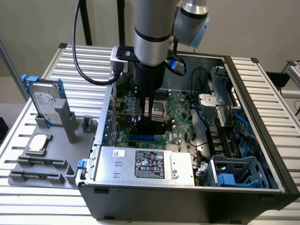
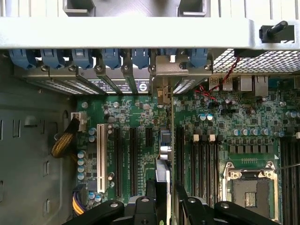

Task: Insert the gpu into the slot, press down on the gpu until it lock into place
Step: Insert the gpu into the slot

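My gripper (image 1: 149,123) reaches straight down into the open computer case (image 1: 262,140), over the green motherboard (image 1: 180,126). It is shut on the gpu (image 2: 166,161), a thin dark card seen edge-on between the two black fingers (image 2: 151,194). The card stands upright, and its metal bracket (image 2: 171,68) sits against the case's rear wall among the blue clips. The slot (image 1: 142,139) is hidden under the card. In the wrist view the card covers the slot, so whether the card's edge is seated cannot be told.
A silver labelled power supply (image 1: 145,164) lies along the case's near side. Black memory strips (image 2: 201,159), a CPU socket (image 2: 251,187) and a white slot (image 2: 101,157) flank the card. A hard drive (image 1: 47,101) and a chip (image 1: 38,143) rest on grey fixtures outside the case.
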Action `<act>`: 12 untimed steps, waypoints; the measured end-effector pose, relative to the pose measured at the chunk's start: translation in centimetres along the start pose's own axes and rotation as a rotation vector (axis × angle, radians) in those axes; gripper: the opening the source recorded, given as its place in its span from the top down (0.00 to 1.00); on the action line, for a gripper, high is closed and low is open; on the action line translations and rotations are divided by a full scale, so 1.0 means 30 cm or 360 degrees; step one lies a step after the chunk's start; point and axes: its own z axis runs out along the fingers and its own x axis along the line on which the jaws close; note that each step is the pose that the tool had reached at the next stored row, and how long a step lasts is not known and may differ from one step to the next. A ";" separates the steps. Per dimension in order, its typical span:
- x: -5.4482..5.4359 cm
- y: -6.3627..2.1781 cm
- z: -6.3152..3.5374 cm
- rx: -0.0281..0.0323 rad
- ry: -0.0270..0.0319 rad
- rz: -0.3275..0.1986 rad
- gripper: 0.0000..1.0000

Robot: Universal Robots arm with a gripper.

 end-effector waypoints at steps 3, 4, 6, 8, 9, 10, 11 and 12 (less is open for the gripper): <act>0.000 0.000 0.005 -0.00005 0.00005 0.0000 0.74; 0.000 0.000 0.007 -0.00014 0.00005 0.0000 0.74; 0.001 0.000 0.013 -0.00042 0.00007 0.0000 0.74; 0.001 0.000 0.018 -0.00081 0.00007 0.0000 0.74; 0.001 0.000 0.021 -0.00104 0.00011 0.0000 0.74; 0.001 0.000 0.023 -0.00132 0.00011 0.0001 0.74; 0.001 -0.001 0.026 -0.00161 0.00012 0.0001 0.74; 0.001 -0.001 0.028 -0.00192 0.00013 0.0001 0.74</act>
